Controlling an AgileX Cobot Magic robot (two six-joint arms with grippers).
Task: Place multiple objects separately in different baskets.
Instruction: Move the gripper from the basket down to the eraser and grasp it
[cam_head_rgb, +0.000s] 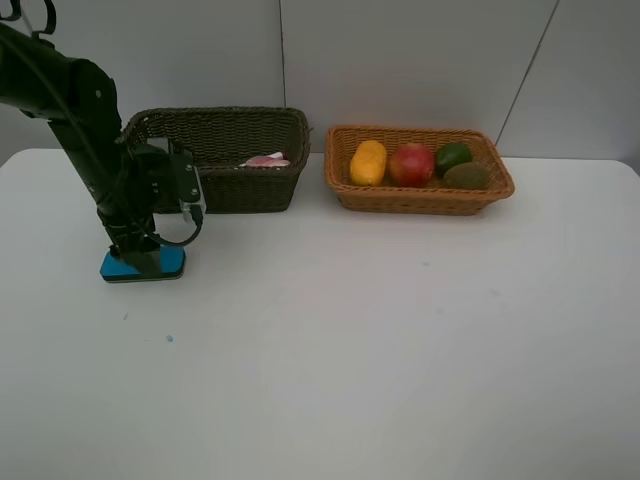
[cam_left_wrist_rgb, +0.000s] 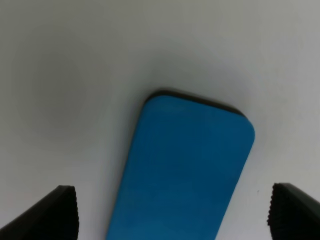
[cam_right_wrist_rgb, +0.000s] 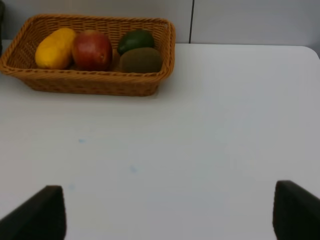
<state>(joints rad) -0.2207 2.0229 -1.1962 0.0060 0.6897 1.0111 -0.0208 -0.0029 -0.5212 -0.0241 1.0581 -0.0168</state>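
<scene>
Spreading across nearly the whole overhead frame, the white table carries two baskets along its upper edge. The dark olive-brown woven wicker basket sits upper left of centre, with something pink and white lying inside; what it is cannot be made out. Just right of it, apart by a narrow gap, the light orange-tan woven wicker basket holds a yellow-orange mango, a red apple-like fruit, a green lime and a brown kiwi, packed side by side.

At middle left, the left gripper hangs released over the blue flat eraser, which lies flat on the table below the dark basket. In the left wrist view its fingers stand wide on either side of the eraser, clear of it.

The step in hand looks like picking up the eraser. Doing it well probably means lowering straight down, centring the jaws across the narrow width, and closing near the table, since a thin slab gives little to catch. The dark basket's near wall stands between eraser and drop point, so a clear lift seems needed first.

The right gripper waits released over bare table.
</scene>
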